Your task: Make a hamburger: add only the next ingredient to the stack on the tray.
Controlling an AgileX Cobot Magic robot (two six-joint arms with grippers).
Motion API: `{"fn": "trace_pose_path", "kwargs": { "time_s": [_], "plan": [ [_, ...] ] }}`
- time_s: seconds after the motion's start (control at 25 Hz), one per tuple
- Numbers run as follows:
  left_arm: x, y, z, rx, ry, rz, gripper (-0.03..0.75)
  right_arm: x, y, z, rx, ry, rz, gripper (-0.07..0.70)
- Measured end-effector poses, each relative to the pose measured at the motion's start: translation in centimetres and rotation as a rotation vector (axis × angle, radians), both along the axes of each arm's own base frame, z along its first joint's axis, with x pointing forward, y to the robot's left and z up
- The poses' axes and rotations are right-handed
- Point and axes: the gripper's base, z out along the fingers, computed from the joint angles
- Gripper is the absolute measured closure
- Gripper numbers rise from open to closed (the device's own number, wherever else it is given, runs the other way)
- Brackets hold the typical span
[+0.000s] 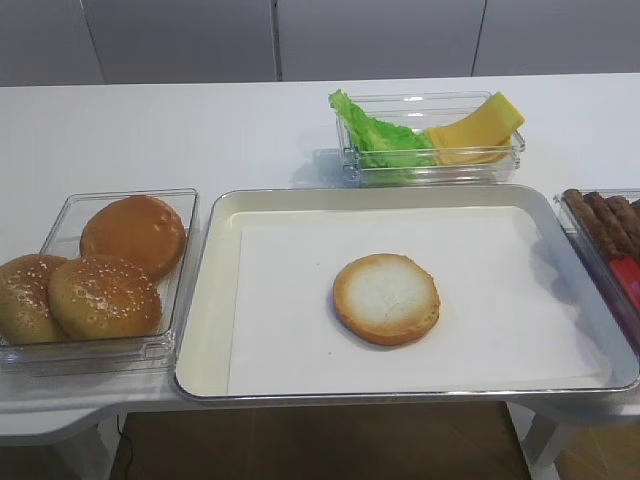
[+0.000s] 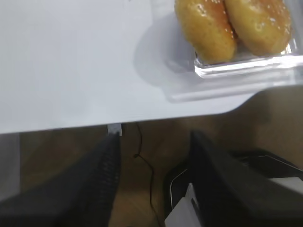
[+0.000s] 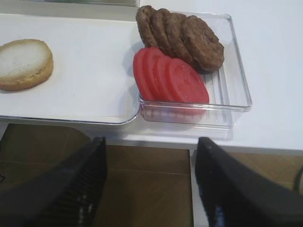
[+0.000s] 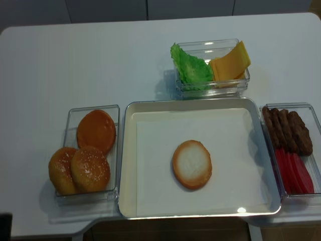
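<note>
A flat round bun half (image 1: 386, 298) lies cut face up, pale with a browned rim, on the white paper of the silver tray (image 1: 400, 190). Nothing is on it, so it alone makes the stack (image 4: 192, 164). In the right wrist view the bun half (image 3: 23, 64) shows at the far left. My right gripper (image 3: 151, 142) hangs open and empty below the table's front edge, in front of the tray's right corner. My left gripper (image 2: 155, 137) is open and empty too, low in front of the table beside the bun box. Only a dark bit of my left gripper shows in the two high views, at the lower left corner of the realsense view.
A clear box (image 1: 60, 215) left of the tray holds two sesame buns (image 1: 100, 295) and a smooth seedless bun (image 1: 133, 232). Behind the tray stands a box with lettuce (image 1: 375, 130) and cheese (image 1: 480, 125). A right-hand box (image 3: 236, 71) holds patties (image 3: 189, 38) and tomato slices (image 3: 170, 78).
</note>
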Motion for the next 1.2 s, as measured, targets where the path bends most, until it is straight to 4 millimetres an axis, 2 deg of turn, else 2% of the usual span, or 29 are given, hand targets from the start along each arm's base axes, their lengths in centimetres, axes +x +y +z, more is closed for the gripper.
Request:
{"fn": "trace_pose_path", "kwargs": {
  "time_s": [0.16,0.32,0.56,0.68,1.2],
  "plan": [
    [-3.5,-0.1,-1.7,-0.013,-0.106,-0.003,0.365,0.0,0.0,0.0,0.000,0.000,0.000,0.182],
    [-6.4,0.0,-2.4,-0.014,-0.245,-0.004,0.365,0.0,0.0,0.0,0.000,0.000,0.000,0.182],
    [-9.1,-0.1,-3.0,-0.029,-0.376,-0.008,0.365,0.0,0.0,0.0,0.005,0.001,-0.003,0.182],
    [-9.5,-0.2,-3.2,-0.039,-0.400,-0.013,0.365,0.0,0.0,0.0,0.009,0.001,-0.005,0.182],
    [-8.7,-0.7,-4.0,-0.040,-0.415,-0.082,0.365,0.0,0.0,0.0,0.011,0.002,-0.007,0.182]
  ]
}}
